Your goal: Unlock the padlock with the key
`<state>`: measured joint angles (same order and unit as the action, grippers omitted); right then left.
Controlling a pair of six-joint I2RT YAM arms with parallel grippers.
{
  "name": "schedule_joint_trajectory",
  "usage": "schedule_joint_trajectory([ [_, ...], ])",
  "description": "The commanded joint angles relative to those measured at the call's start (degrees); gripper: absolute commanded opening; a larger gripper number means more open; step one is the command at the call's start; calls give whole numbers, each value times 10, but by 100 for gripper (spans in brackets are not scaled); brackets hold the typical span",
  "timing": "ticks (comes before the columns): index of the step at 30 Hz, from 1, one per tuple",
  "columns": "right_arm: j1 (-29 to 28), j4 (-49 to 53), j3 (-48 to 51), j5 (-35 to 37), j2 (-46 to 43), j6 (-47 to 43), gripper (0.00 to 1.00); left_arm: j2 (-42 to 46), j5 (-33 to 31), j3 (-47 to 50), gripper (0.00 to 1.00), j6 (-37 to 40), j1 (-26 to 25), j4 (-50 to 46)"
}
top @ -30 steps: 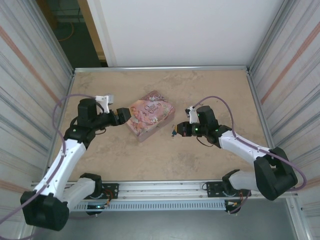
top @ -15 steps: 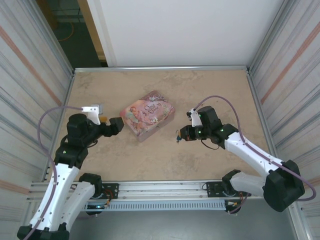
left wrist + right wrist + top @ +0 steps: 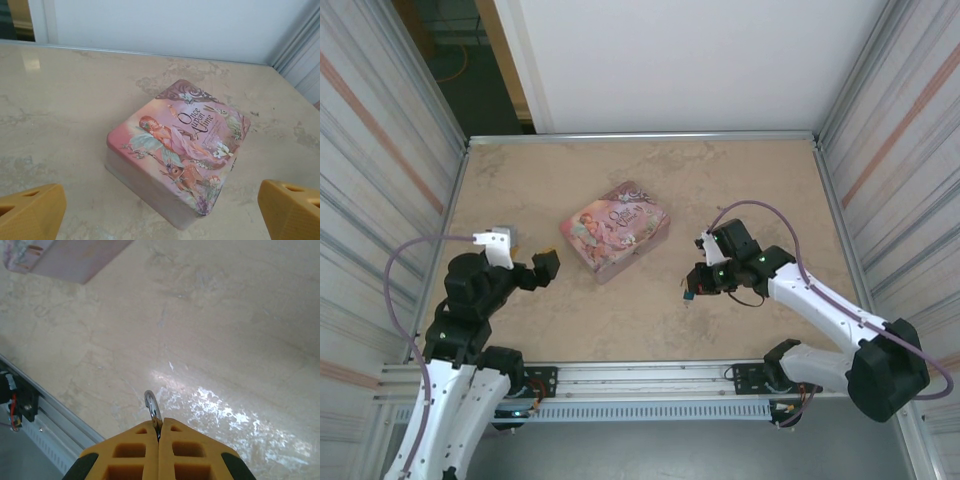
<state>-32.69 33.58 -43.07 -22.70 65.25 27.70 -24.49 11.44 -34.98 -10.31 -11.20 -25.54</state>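
1. Counting what is on the beige marbled table (image 3: 760, 180): two arms, each with one gripper, one pink illustrated tin (image 3: 175, 145) and one padlock (image 3: 151, 405).
2. The left gripper (image 3: 538, 268) stands wide open with nothing between its jaws. It sits to the left of the tin and apart from it. In the left wrist view its yellow fingertips (image 3: 30, 212) sit in the two lower corners, with the tin beyond and between them.
3. The right gripper (image 3: 692, 290) has its jaws pressed together, pinching the padlock. It holds the padlock over bare table, right of the tin and nearer the arm bases, clear of the tin's walls.
4. From above, the padlock is a tiny blue speck at the right fingertips. In the right wrist view it shows as a thin silvery loop, the shackle, poking out of the seam between the yellow pads.
5. The fingers cover the padlock's body in the right wrist view. I cannot tell whether the shackle is locked or sprung, or whether the padlock touches the table. The same view cuts the tin down to one corner at its upper left edge. The frame also crops both left fingertips in the left wrist view.
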Motion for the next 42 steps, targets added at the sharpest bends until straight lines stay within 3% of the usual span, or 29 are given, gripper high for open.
schedule_joint_trajectory([
  [1,-5,36,-15,-2,8,8,0,12,40,17,99,68,6,6],
  [7,-8,65,-25,-1,39,9,0,16,96,81,99,39,8,78],
  [14,-21,53,-22,-10,77,7,0,11,55,76,99,35,9,48],
  [27,-32,11,-22,-33,160,-3,0,-23,94,73,99,25,57,60],
  [42,-32,-24,-25,-21,221,7,1,-29,99,73,99,22,65,63],
])
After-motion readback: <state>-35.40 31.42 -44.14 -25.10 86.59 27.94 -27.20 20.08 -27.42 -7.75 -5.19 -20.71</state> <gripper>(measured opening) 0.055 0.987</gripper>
